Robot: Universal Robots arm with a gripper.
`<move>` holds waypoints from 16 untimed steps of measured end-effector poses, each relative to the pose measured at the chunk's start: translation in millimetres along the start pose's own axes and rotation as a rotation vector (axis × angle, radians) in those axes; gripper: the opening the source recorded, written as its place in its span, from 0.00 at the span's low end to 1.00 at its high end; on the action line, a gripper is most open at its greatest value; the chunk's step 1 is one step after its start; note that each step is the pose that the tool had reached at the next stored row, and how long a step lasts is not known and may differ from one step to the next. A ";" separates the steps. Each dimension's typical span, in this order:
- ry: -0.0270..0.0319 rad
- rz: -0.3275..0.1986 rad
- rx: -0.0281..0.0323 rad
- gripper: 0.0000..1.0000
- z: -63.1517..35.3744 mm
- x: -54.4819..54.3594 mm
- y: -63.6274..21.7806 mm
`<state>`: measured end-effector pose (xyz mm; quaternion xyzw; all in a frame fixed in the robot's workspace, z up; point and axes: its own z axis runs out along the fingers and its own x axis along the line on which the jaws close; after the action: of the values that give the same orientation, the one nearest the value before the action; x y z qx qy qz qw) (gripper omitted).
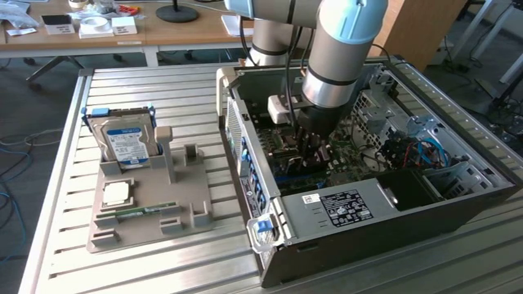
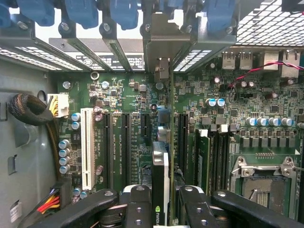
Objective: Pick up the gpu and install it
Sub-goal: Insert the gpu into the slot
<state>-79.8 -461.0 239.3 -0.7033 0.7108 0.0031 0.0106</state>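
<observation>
The gpu (image 2: 160, 175) stands edge-on between my fingers (image 2: 137, 209), a green logo on its black cooler. Its silvery bracket (image 2: 161, 42) reaches up into the case's rear slot openings. My gripper (image 2: 164, 199) is shut on the card, low over the green motherboard (image 2: 123, 95), in line with the black expansion slots (image 2: 118, 147). Whether the card's edge sits in a slot is hidden. In the exterior view my gripper (image 1: 315, 156) is deep inside the open computer case (image 1: 368, 226), above the board.
A white slot (image 2: 87, 147), RAM sticks (image 2: 204, 156) and the CPU socket (image 2: 263, 180) flank the card. Cables (image 2: 28, 111) run along the case wall. Outside, a grey holder (image 1: 147, 214) carries a hard drive (image 1: 122, 144) and a RAM stick (image 1: 147, 211).
</observation>
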 end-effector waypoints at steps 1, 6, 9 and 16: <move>-0.0001 0.000 0.0000 0.27 0.1 0.0 0.0; -0.0004 0.000 0.0002 0.27 1.2 0.0 0.2; -0.0002 0.000 0.0000 0.27 1.3 0.0 0.6; -0.0002 0.000 0.0000 0.27 1.3 0.0 1.8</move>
<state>-81.6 -460.9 238.0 -0.7034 0.7107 0.0032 0.0107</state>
